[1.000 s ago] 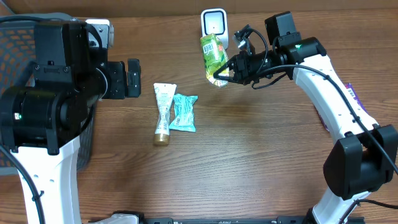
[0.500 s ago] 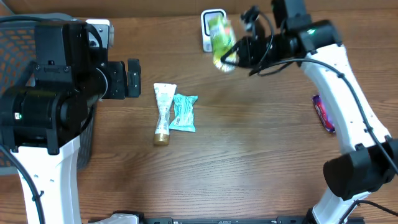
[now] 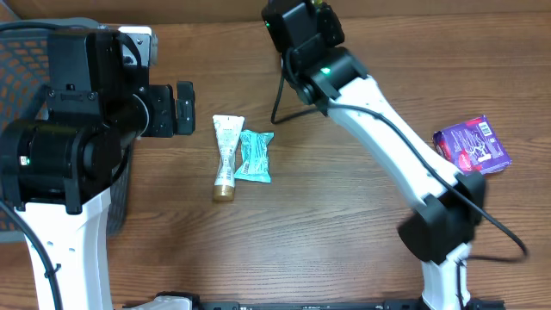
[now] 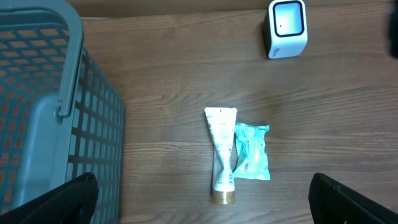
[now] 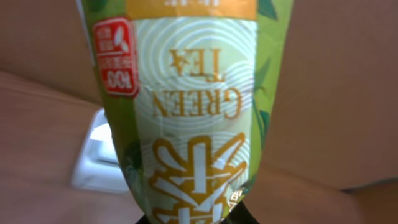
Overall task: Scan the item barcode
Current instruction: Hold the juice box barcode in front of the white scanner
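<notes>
Clamping one end of the green tea pouch (image 5: 193, 112), the right gripper (image 5: 194, 219) holds its long axis pointing straight out from the grip. Just behind, low and left in that view, sits the white scanner (image 5: 99, 155), so this arm is nearer and the barcode probably needs turning toward it. Farther off, the left gripper (image 3: 185, 108) hangs wide open by the basket (image 4: 37, 93), and the back edge of the table (image 4: 186, 74) runs close behind the scanner.

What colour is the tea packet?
The tea packet is green, gold and white; best in right wrist view.
</notes>
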Action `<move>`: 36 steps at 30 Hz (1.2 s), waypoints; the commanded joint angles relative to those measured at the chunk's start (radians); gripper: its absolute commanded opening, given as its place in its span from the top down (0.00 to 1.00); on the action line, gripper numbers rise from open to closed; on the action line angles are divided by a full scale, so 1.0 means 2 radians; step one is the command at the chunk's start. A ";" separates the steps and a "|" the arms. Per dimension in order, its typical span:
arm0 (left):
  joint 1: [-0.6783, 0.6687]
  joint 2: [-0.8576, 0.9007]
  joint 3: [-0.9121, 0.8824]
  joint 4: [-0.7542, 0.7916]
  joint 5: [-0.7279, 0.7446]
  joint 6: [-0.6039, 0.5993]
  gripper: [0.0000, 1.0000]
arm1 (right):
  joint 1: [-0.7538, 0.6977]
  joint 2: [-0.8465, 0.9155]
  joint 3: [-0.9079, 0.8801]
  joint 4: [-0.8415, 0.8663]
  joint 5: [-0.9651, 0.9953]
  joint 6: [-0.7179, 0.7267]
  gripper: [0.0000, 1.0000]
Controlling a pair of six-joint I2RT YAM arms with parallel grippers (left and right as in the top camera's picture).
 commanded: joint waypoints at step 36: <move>0.004 0.000 0.004 0.002 -0.001 0.004 0.00 | -0.102 0.182 0.001 0.261 -0.109 -0.414 0.96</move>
